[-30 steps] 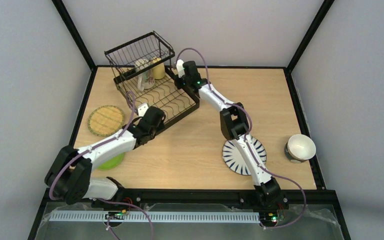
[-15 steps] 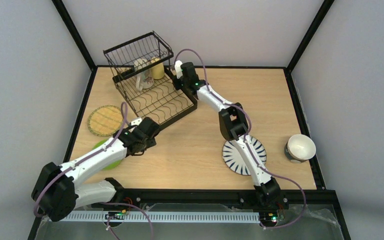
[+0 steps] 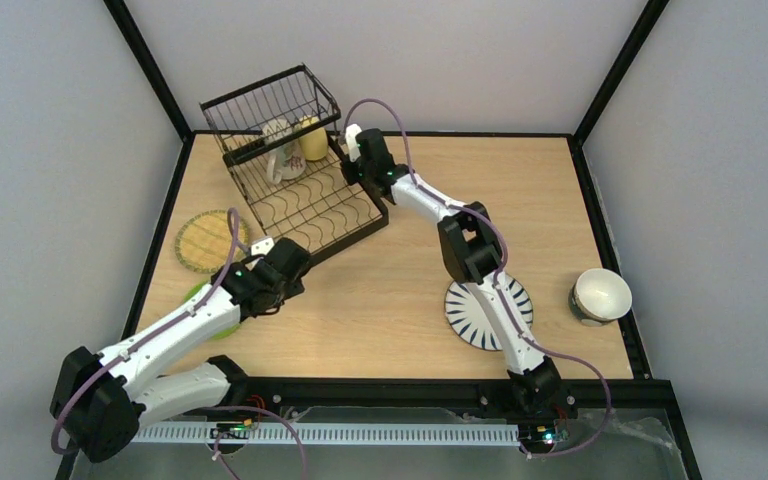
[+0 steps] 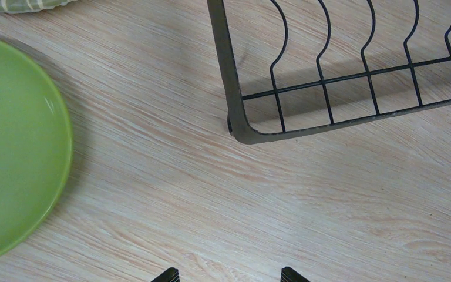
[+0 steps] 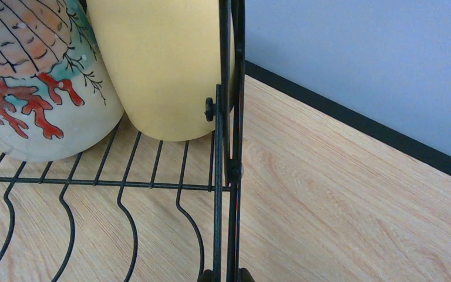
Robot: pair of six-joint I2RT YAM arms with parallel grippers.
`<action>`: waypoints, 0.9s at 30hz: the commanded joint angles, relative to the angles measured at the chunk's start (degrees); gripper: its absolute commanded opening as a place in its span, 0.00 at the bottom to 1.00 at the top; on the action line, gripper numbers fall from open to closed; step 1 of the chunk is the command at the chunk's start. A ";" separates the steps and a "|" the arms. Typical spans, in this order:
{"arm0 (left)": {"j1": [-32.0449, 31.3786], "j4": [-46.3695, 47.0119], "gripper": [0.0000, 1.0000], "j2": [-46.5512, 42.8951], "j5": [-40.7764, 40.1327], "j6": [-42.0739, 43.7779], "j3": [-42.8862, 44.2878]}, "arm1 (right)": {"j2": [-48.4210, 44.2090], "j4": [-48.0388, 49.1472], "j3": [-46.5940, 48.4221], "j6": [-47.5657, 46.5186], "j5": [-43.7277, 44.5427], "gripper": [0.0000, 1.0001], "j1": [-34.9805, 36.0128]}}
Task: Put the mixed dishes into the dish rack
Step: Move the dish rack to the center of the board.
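The black wire dish rack [image 3: 305, 195] stands at the back left, with the yellow mug [image 3: 312, 140] and the beige coral-patterned mug [image 3: 278, 150] on its lower rack, under the raised basket. My right gripper [image 3: 356, 170] is shut on the rack's right edge wire [image 5: 229, 147], next to the yellow mug [image 5: 164, 64]. My left gripper [image 3: 290, 265] is open and empty above bare table, just off the rack's near corner [image 4: 235, 88]. The lime-green plate [image 4: 12, 147] lies to its left, mostly under the left arm in the top view. The yellow woven plate [image 3: 207, 241] lies left of the rack.
The white plate with dark stripes [image 3: 465, 315] lies at the front right, partly under the right arm. A small bowl [image 3: 600, 295], white inside, sits by the right edge. A second bowl is not in view. Black frame rails border the table.
The left arm has pulled back from the rack toward the near left. The right gripper has moved left with the rack's edge, and the rack has shifted and turned slightly left.
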 commanded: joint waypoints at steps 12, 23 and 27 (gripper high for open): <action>-0.27 -4.24 0.99 -3.82 -1.57 -0.85 -0.03 | -25.15 14.55 -7.99 -0.86 -3.80 0.00 4.45; -0.30 -5.47 0.99 -4.62 -0.43 0.40 0.01 | -34.61 19.67 -24.40 -1.30 2.14 0.00 4.29; -0.30 -5.57 0.99 -5.30 0.11 1.05 -0.26 | -37.63 21.26 -29.92 -0.19 4.09 0.00 3.71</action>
